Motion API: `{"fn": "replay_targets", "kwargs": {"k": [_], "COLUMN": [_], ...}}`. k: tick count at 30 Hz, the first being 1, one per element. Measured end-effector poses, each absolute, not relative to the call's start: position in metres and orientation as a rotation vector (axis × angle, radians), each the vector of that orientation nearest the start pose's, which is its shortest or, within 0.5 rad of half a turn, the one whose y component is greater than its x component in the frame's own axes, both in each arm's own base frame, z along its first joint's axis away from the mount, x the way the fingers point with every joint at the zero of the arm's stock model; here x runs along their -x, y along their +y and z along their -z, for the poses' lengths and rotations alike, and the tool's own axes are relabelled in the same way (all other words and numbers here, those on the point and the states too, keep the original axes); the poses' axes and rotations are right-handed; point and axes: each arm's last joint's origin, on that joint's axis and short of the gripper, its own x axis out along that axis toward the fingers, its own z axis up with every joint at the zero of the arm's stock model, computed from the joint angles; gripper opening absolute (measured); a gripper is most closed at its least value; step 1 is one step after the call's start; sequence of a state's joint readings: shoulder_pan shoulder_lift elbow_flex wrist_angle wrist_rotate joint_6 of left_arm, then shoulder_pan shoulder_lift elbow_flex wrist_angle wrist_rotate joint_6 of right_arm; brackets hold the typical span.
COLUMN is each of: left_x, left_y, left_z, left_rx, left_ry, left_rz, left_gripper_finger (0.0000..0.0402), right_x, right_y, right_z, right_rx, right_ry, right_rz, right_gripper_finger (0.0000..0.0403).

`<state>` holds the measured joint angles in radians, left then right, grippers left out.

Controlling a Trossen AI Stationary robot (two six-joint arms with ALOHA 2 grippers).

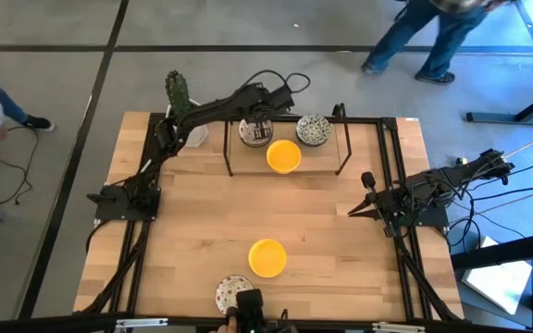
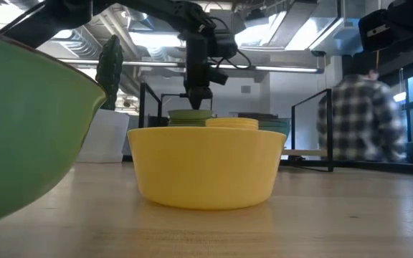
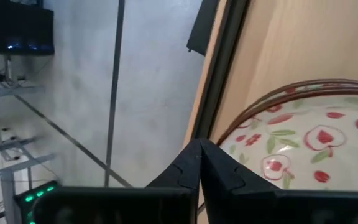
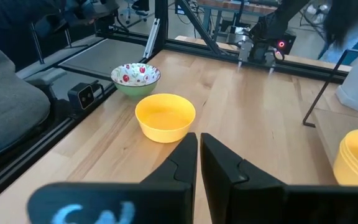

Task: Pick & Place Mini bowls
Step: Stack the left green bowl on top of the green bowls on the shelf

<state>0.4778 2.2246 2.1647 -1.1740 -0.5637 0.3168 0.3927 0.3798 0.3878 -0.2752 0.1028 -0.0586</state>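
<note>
At the bottom centre of the high view a red-speckled bowl (image 1: 230,293) sits at the counter (image 1: 340,231) edge with a yellow bowl (image 1: 267,257) just above it, and the low view shows that yellow bowl large in the middle with a green bowl wall filling its left. At mid right the right hand (image 1: 366,179) waits with fingers together, holding nothing, well apart from every bowl. In the upper centre the left hand (image 1: 260,128) hangs over the patterned bowls (image 1: 256,132) under the black frame (image 1: 288,144), its fingers (image 3: 194,165) pressed together at the rim of a red-speckled one, whether gripping it I cannot tell; a grey-green bowl (image 1: 313,129) and a yellow stack (image 1: 283,155) lie just right of and below that hand.
</note>
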Motion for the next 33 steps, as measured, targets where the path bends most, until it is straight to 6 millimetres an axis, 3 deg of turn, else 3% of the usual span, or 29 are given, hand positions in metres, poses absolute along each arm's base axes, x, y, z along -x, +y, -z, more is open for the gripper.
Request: {"fn": "replay_targets", "kwargs": {"k": [12,16,19,23,28,33], "left_x": [-0.4,-0.402,-0.403,-0.407,-0.417,-0.424], "left_y": [0.224,0.22,0.204,0.168,0.127,0.111], "left_z": [-0.271,-0.271,-0.285,-0.305,-0.291,-0.28], "left_rx": [-0.28,-0.357,-0.431,-0.424,-0.453,-0.506], "left_ry": [1.414,1.444,1.432,1.356,1.435,1.455], "left_rz": [-0.666,-0.682,-0.711,-0.725,-0.681,-0.705], "left_gripper_finger": [0.0001,0.0002,0.0001,0.0002,0.0001,0.0002], "right_x": [-0.105,-0.105,-0.105,-0.105,-0.105,-0.105], "right_y": [0.04,0.04,0.04,0.04,0.04,0.04], "right_z": [-0.238,-0.238,-0.238,-0.238,-0.238,-0.238], "right_rx": [0.121,0.124,0.123,0.122,0.124,0.121], "right_ry": [0.252,0.251,0.251,0.251,0.25,0.25], "right_rz": [-0.295,-0.296,-0.295,-0.296,-0.296,-0.296], "right_gripper_finger": [0.0023,0.0023,0.0023,0.0023,0.0023,0.0023]}}
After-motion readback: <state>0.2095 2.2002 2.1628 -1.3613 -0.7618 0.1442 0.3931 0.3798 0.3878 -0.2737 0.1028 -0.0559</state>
